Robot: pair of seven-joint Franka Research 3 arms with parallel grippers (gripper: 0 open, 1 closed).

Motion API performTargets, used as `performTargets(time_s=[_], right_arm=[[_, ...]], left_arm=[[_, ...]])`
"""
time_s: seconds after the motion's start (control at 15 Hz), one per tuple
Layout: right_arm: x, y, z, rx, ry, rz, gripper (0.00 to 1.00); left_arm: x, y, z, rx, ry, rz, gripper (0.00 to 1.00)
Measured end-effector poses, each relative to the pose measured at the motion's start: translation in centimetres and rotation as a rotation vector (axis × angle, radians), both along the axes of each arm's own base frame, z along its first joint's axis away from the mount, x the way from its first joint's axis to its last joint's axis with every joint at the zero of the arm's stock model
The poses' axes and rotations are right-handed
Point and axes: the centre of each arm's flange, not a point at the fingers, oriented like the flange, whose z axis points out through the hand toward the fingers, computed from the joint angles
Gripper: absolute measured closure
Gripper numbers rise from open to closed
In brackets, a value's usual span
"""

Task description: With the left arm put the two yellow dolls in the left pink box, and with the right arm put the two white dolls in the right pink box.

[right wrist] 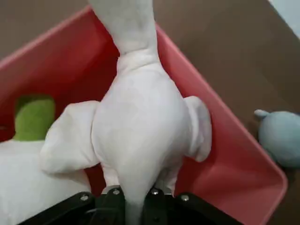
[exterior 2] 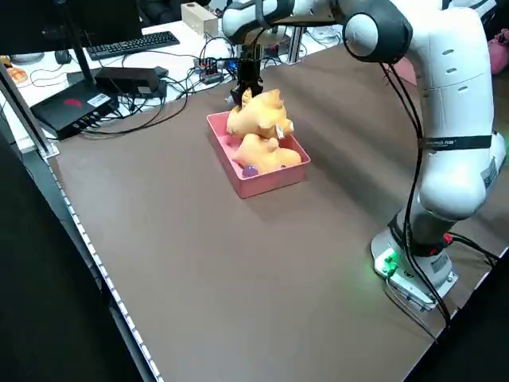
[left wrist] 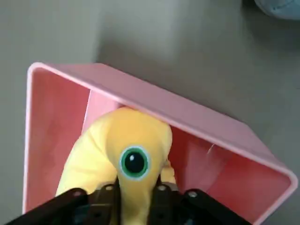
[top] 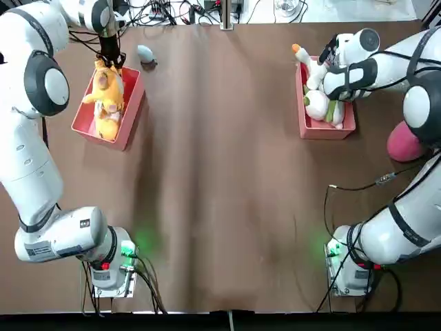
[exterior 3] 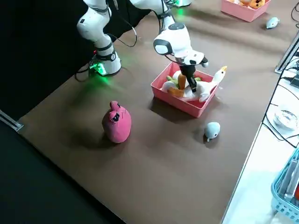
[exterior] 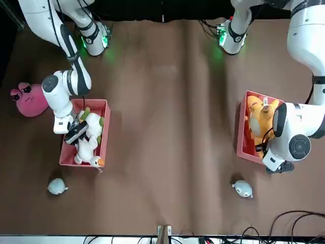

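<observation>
Both grippers clamp their second doll over its box.

Our left gripper [left wrist: 136, 199] pinches the upper yellow doll [top: 109, 81], which lies along the left pink box [top: 129, 114] atop the other yellow doll [top: 107, 126]. Our right gripper [right wrist: 132, 199] squeezes the goose [right wrist: 140, 131] by its tail, neck pointing over the right pink box's [top: 324, 129] far end, beside the green-banded white doll [top: 319, 105]. Grey blobs [exterior: 242, 188] lie just beyond each box; a pink plush [top: 404, 143] sits well aside.

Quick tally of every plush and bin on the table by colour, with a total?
Yellow dolls: 2
White dolls: 2
Round pink plush: 1
Small grey-white blobs: 2
Pink boxes: 2
Total: 9
</observation>
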Motion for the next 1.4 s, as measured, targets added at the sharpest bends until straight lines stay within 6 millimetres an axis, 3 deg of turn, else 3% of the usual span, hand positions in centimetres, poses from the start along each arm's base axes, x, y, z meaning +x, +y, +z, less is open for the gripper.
performTargets(time_s=[0.2,0.27,0.47,0.67,0.73,0.8,0.93,1.13,1.27,1.4], right_arm=[[-0.2,-0.8,-1.4,-0.006,0.008,-0.012,0.8],[-0.2,-1.0,-1.6,-0.006,0.011,-0.017,0.64],[-0.1,-0.9,-1.5,-0.005,0.01,-0.016,0.35],[0.2,-0.7,-1.0,-0.002,0.043,-0.015,0.07],[0.5,-0.5,-0.3,0.001,0.064,-0.015,0.0],[0.9,-0.4,0.8,0.006,0.091,-0.018,0.0],[1.9,-0.2,4.2,0.026,0.147,-0.048,0.0],[3.7,0.3,11.3,0.071,0.212,-0.154,0.0],[4.8,0.7,17.2,0.097,0.27,-0.253,0.0],[5.5,0.8,24.1,0.117,0.327,-0.383,0.0]], left_arm=[[0.0,-1.1,-0.7,-0.003,0.01,-0.016,0.59],[-0.1,-2.0,-1.2,-0.004,0.015,-0.027,0.39],[0.1,-2.2,-1.0,-0.005,0.01,-0.035,0.04],[0.4,-2.1,-0.4,-0.005,-0.003,-0.034,0.01],[0.5,-2.1,-0.1,-0.005,-0.009,-0.033,0.01],[0.6,-2.0,0.3,-0.005,-0.017,-0.032,0.01],[0.9,-1.7,1.1,-0.006,-0.031,-0.027,0.01],[1.1,-1.1,2.7,-0.003,-0.058,-0.018,0.01],[1.3,-0.8,5.9,0.003,-0.106,-0.014,0.01],[1.0,-0.4,11.2,0.014,-0.164,-0.001,0.01]])
